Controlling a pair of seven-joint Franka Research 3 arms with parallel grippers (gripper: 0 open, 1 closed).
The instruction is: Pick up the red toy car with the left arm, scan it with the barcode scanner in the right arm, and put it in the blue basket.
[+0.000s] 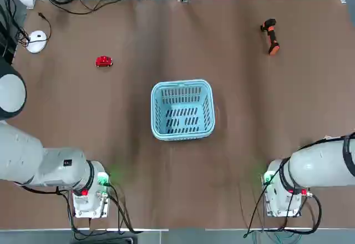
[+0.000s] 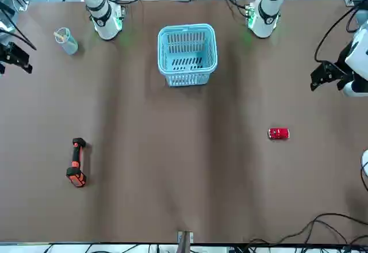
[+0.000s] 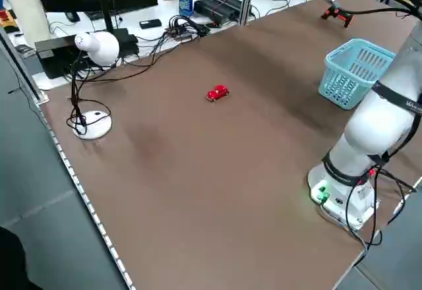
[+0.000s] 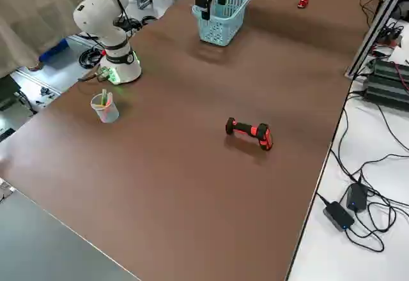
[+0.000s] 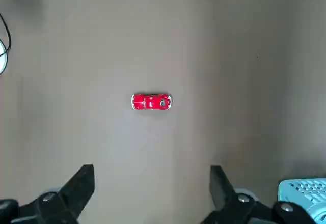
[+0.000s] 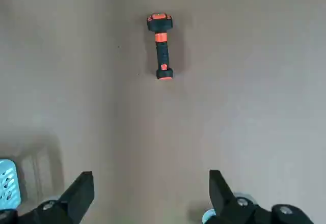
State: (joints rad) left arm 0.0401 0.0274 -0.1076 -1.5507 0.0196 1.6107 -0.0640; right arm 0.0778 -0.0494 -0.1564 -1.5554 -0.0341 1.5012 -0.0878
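Around the work on my brown desk (image 1: 183, 199), I see the blue basket (image 1: 182, 110) near the middle, with slotted sides and a rounded rim. The barcode scanner (image 1: 270, 36) lies on the robot's right side, near the far edge, black with orange parts. A white round base (image 1: 37, 41) stands at the far left with black cables (image 3: 78, 99) around it. A cup (image 4: 105, 107) holding a few sticks stands on the right side, near that arm's base. Between the red toy car (image 1: 104, 61) and the basket I see bare desk.

The car is tiny, glossy red and rounded, with pale trim at its ends; it sits on the desk, left of the basket and a little farther from the bases.

My left claw (image 5: 153, 191) hangs above the desk on the left, fingers wide apart, holding nothing. My right claw (image 6: 152, 196), over the desk's right side, is also wide open and empty.
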